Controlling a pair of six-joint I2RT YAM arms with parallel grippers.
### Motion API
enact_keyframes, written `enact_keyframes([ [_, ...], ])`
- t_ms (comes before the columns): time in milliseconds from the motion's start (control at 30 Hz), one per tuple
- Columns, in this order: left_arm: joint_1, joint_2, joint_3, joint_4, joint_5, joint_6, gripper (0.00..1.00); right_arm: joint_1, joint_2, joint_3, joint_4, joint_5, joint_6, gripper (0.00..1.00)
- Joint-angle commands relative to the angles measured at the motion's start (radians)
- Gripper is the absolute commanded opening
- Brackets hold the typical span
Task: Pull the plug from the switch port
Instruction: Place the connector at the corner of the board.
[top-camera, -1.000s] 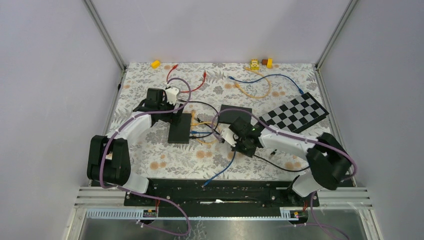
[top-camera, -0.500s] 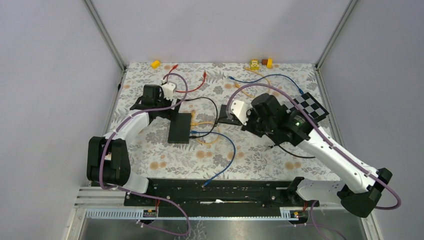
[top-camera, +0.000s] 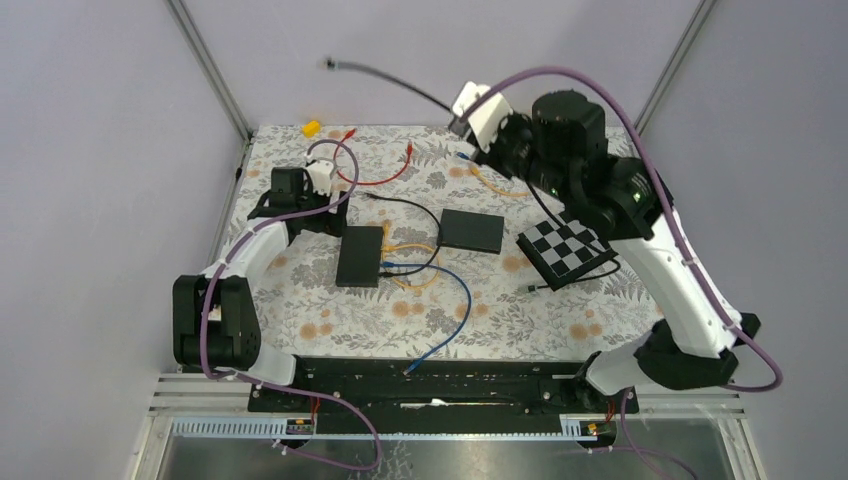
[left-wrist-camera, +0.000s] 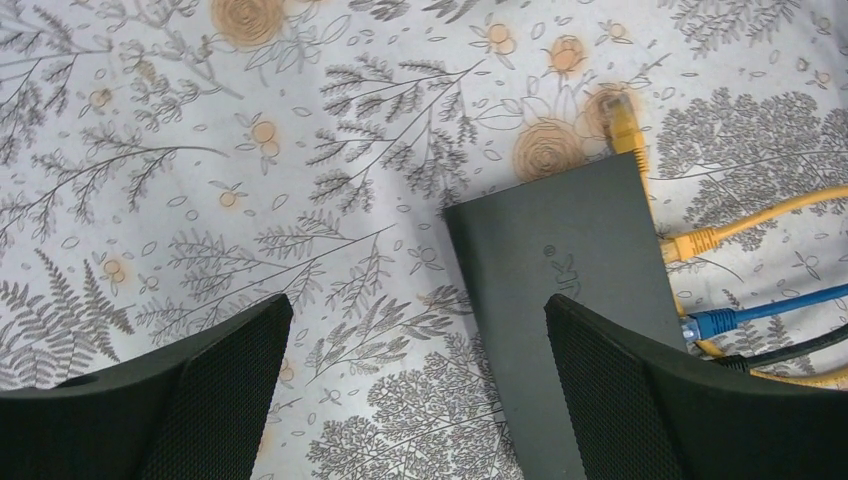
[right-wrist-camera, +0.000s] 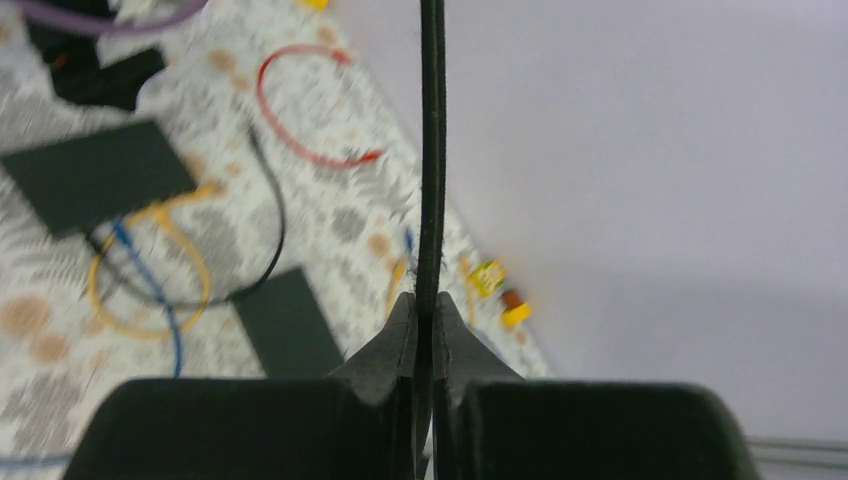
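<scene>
The black switch (top-camera: 360, 255) lies flat on the floral mat, with yellow (left-wrist-camera: 690, 243) and blue (left-wrist-camera: 712, 323) plugs in its right side and a black cable (left-wrist-camera: 790, 350) beside them. My left gripper (top-camera: 320, 212) is open and empty just left of the switch's far end; in the left wrist view (left-wrist-camera: 415, 390) the switch (left-wrist-camera: 575, 290) lies under the right finger. My right gripper (top-camera: 463, 127) is raised high over the far edge, shut on a thin black cable (right-wrist-camera: 432, 180). Its free end (top-camera: 330, 65) hangs in the air to the left.
A second black box (top-camera: 472, 230) lies right of the switch. A checkerboard (top-camera: 567, 250) sits tilted on the right. Loose red (top-camera: 375, 180), orange (top-camera: 505, 185) and blue (top-camera: 450, 320) cables lie about. Yellow blocks (top-camera: 312, 128) stand at the far edge.
My right arm has swung up from beside the switch to high over the far edge, carrying the black cable. The checkerboard has not moved. The left gripper has drawn back a little.
</scene>
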Motion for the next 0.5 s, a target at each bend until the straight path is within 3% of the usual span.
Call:
enact_keyframes([
  [0,0.044,-0.047,0.023,0.046,0.032,-0.029,0.99,0.000,0.144,0.253,0.079,0.103,-0.092,0.00],
  [267,0.118,-0.073,0.007,0.054,0.075,-0.038,0.99,-0.040,0.374,0.572,0.279,0.211,-0.257,0.00],
  [467,0.129,-0.048,0.009,0.058,0.078,-0.027,0.99,-0.046,0.470,0.660,0.467,0.220,-0.363,0.00],
])
